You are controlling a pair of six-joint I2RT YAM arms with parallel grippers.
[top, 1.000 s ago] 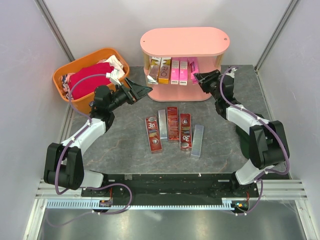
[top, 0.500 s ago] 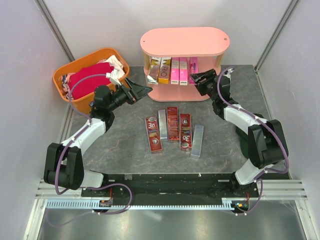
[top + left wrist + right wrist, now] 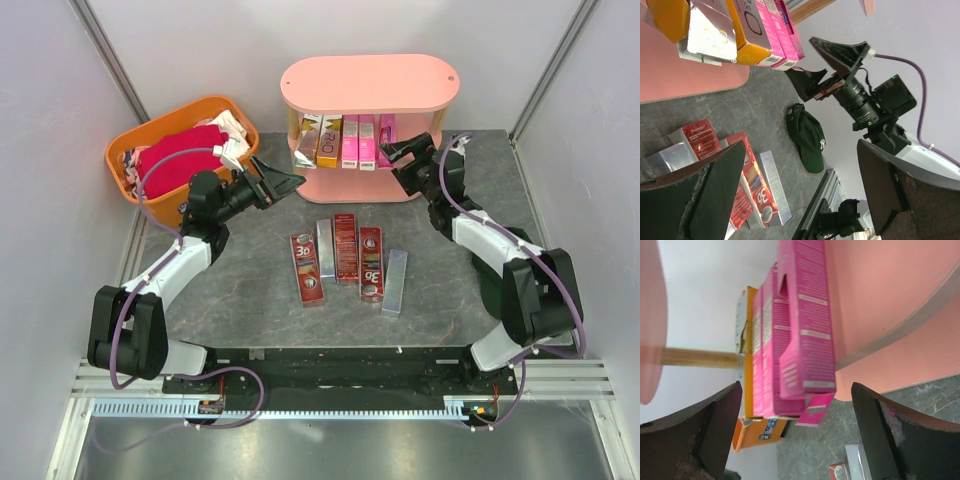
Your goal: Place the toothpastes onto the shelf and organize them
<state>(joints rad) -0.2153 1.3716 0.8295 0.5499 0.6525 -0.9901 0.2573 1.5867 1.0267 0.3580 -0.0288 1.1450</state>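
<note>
Right gripper [image 3: 398, 158], jaws apart, faces the shelved pink carton [image 3: 807, 335]; it should retreat straight, without nudging. Left gripper [image 3: 285, 180] gapes too.

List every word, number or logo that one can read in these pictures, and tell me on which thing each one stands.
"3b": the rightmost dark red carton and the leftmost dark red carton, both lying flat.
"RiO", probably: the yellow-gold carton on the shelf.
"NY", white emblem: the green cap.
Small print on the pink cartons and all other lettering: too blurred to read.
</note>
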